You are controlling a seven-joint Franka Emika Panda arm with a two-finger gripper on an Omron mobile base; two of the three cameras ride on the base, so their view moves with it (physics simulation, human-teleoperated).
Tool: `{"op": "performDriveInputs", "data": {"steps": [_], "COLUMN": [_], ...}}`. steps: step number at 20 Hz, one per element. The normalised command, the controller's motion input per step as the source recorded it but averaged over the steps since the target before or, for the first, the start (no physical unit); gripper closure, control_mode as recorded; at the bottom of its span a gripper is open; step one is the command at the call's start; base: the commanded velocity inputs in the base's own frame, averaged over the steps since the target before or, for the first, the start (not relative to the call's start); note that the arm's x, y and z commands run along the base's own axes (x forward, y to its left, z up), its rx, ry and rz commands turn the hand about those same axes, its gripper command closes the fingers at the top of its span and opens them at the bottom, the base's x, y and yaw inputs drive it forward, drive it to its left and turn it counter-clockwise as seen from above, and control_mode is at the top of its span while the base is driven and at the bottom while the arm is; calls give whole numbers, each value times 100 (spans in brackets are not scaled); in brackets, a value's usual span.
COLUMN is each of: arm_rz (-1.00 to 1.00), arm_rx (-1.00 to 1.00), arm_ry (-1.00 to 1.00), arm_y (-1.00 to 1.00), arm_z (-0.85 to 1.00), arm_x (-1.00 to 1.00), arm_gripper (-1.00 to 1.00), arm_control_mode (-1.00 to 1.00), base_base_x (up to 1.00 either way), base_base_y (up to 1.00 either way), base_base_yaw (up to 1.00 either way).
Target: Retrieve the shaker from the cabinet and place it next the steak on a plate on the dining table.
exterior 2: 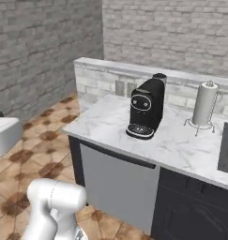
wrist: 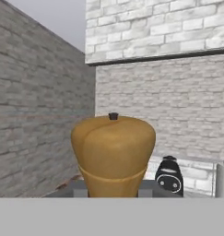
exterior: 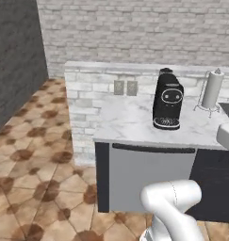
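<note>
The tan-brown wooden shaker [wrist: 113, 154] stands upright and very close in the hand view, its rounded top and narrowing waist filling the lower middle. My gripper [wrist: 112, 189] is shut on the shaker, and a grey fingertip [wrist: 79, 187] shows at each side of its lower part. It is held well below the top of the brick walls. The cabinet, steak, plate and dining table are out of view.
A black coffee machine [exterior: 167, 100] [exterior 2: 146, 108] [wrist: 169, 175] and a paper towel roll [exterior: 212, 89] [exterior 2: 203, 104] stand on a marble counter [exterior: 130, 123] over a grey appliance front [exterior: 149, 176]. Brick walls rise behind and to the left. Tiled floor [exterior: 36, 155] lies open on the left.
</note>
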Motion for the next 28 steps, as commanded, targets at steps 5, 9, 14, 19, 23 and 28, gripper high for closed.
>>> {"op": "performDriveInputs", "data": {"steps": [5,9,14,19,23,28], "arm_rz": [0,0,0,0,0,0], "arm_rx": [0,0,0,0,0,0], "arm_ry": [0,0,0,0,0,0], "arm_y": [0,0,0,0,0,0], "arm_z": [0,0,0,0,0,0], "arm_x": [0,0,0,0,0,0], "arm_gripper": [100,100,100,100,100,100], "arm_control_mode": [100,100,100,100,100,100], "base_base_x": [22,24,23,19,22,22], "base_base_y": [100,100,100,100,100,100], "base_base_yaw": [-47,-48,-48,-46,-47,-42]}}
